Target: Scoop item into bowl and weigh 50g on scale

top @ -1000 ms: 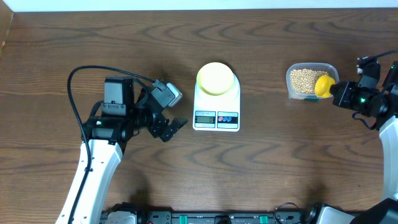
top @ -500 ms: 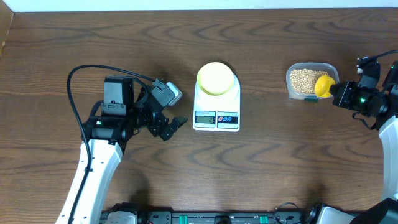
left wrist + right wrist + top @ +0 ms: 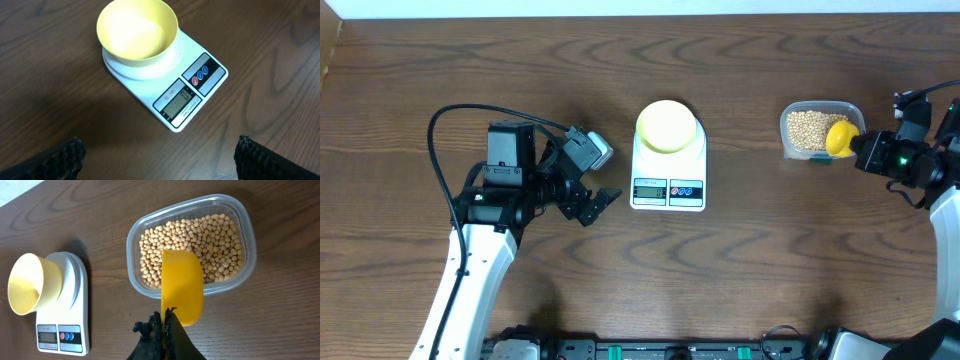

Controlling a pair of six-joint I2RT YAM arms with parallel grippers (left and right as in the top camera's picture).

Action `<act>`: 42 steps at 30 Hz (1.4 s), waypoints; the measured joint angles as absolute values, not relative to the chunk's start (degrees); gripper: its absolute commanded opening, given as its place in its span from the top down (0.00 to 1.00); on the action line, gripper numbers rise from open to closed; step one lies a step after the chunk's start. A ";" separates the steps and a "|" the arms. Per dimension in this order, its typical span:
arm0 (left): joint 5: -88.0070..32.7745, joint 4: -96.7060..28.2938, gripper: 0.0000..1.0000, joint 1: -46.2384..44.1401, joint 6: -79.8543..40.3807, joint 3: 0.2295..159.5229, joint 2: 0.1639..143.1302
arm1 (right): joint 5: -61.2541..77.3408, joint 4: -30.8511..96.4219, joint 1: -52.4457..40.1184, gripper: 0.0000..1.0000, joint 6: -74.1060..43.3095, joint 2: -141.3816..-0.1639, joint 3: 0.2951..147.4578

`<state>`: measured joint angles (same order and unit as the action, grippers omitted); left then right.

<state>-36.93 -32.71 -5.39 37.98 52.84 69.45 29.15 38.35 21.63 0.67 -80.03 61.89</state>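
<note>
step in hand, by my reading: first scoop out of the tub. nothing weighed yet.

layout: scale (image 3: 668,185) sits mid-table, nearer the far edge than the near one, with its display (image 3: 180,102) toward the near edge. bowl (image 3: 668,127) stands upright on the scale's platform at its far end and looks empty in the left wrist view. display seems to show zero, but the digits are too small to be sure. beans (image 3: 215,237) fill a clear tub (image 3: 246,240) toward the right edge of the table, well apart from the scale.

right gripper (image 3: 164,327): jaws pinched tight on the handle end of the yellow scoop (image 3: 182,285). the scoop is held over the tub's near rim, front edge in the air above the beans. no beans visible on the face turned to the camera; cannot tell if that face is the hollow or the back.

left gripper (image 3: 598,205): jaws spread wide, holding nothing, over bare table just left of the scale.

how to do it well (judgement): push the front edge down into the beans and forward, then level the scoop before lifting. take a modest load, since round beans roll off easily. carry it level and tip over the bowl's centre, not its rim. add small portions near the target, and stay off the scale while reading.
</note>
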 measured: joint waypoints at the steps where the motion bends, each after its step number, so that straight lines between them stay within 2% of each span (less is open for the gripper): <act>1: -36.93 -32.71 0.03 -5.39 37.98 52.84 69.45 | 29.15 38.35 21.63 0.99 0.67 -80.03 61.89; 21: -36.88 -32.38 0.02 -5.39 37.98 52.84 69.45 | 30.22 40.16 21.32 0.99 0.69 -80.20 63.31; 30: -36.71 -32.36 0.02 -5.39 37.98 52.84 69.45 | 27.97 52.90 17.96 0.99 0.78 -83.00 82.08; 42: -36.69 -32.36 0.02 -5.39 37.98 52.84 69.45 | 21.19 72.27 14.98 0.99 1.89 -98.76 103.15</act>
<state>-36.69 -32.36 -5.39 37.98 52.84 69.45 21.19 72.27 14.98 1.89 -98.76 103.15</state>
